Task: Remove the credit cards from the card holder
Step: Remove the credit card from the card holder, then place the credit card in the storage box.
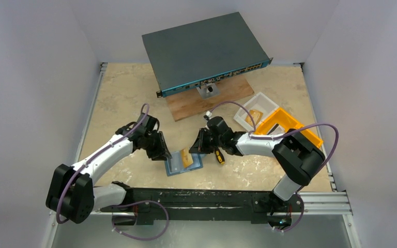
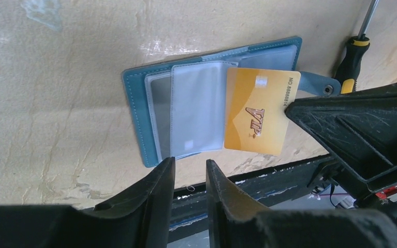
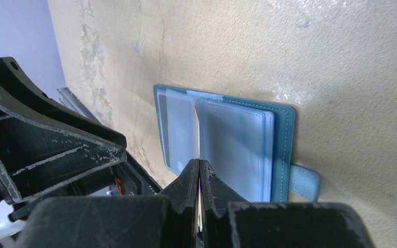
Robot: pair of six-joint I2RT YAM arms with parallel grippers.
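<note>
One gold card [image 2: 258,111] with VIP lettering lies across one side of the open card holder [image 2: 137,116] and overhangs its teal cover; we cannot tell whether any of it still sits in a sleeve. The holder lies flat on the beige tabletop [image 1: 129,93] between the two grippers, cover underneath, clear plastic sleeves [image 2: 196,108] fanned on top. The right gripper [image 3: 200,168] reaches in from the holder's strap side with its fingers pressed together on the card's edge, so it is gripping the card; in its own camera we see the card only as a thin line between the pads. The holder's closing strap [image 2: 315,82], with a snap on it, sticks out flat just beside that gripper. The left gripper [image 2: 188,178] sits at the opposite side of the holder, its fingers set narrow with a small gap and nothing between them, the tips right at the cover's edge; we cannot tell whether they touch it. A screwdriver [image 1: 218,156] with a black and yellow handle lies just beside the holder on the strap side. Well beyond the holder, toward the back wall, a dark grey-teal network switch [image 1: 201,49] rests partly on a wooden board [image 1: 207,101], and to the right of that board stand a white tray [image 1: 269,103] and an orange bin [image 1: 284,120]
</note>
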